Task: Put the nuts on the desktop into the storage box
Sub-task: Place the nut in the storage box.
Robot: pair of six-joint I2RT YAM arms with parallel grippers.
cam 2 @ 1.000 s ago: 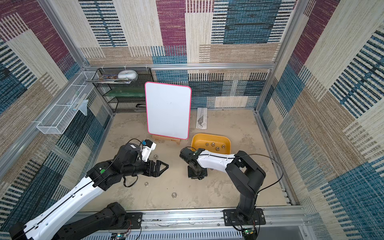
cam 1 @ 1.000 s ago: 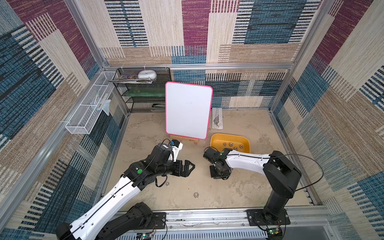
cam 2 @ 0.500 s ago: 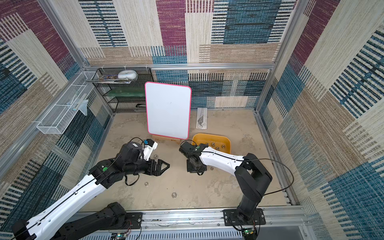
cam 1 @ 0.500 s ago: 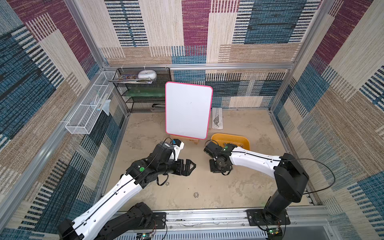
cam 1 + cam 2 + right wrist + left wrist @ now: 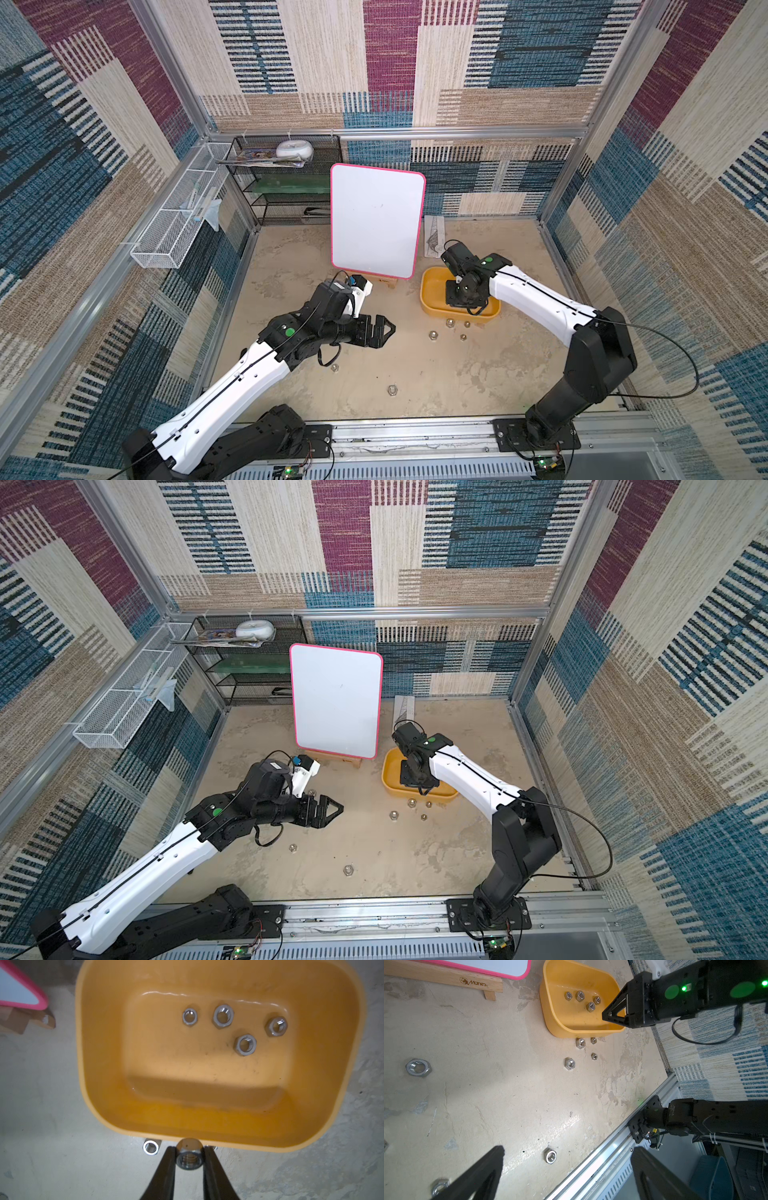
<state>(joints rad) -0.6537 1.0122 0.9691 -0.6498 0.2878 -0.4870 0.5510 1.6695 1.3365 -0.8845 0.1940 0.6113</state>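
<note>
Right gripper [image 5: 189, 1152] is clamping a hex nut [image 5: 189, 1158] w/ jaws nearly shut, hanging above the near rim of the yellow storage box [image 5: 87, 1076]. 4 nuts [image 5: 223, 1016] are lying inside. Left gripper [image 5: 384, 329] is hovering empty, jaws wide, over the surface [image 5: 436, 374]. Loose nuts [image 5: 580, 1042] are sitting just beside the box wall, others nr the left arm. Pink-edged whiteboard [image 5: 376, 220] on a wooden stand [image 5: 446, 978] is standing beside the box.

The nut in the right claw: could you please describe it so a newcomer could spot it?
Find the mustard-yellow storage box beside the pink-framed whiteboard. At its rim the right claw pinches one silver nut. Unlike the four nuts lying in the box and the loose nuts on the desktop, it alone is held aloft.
</note>
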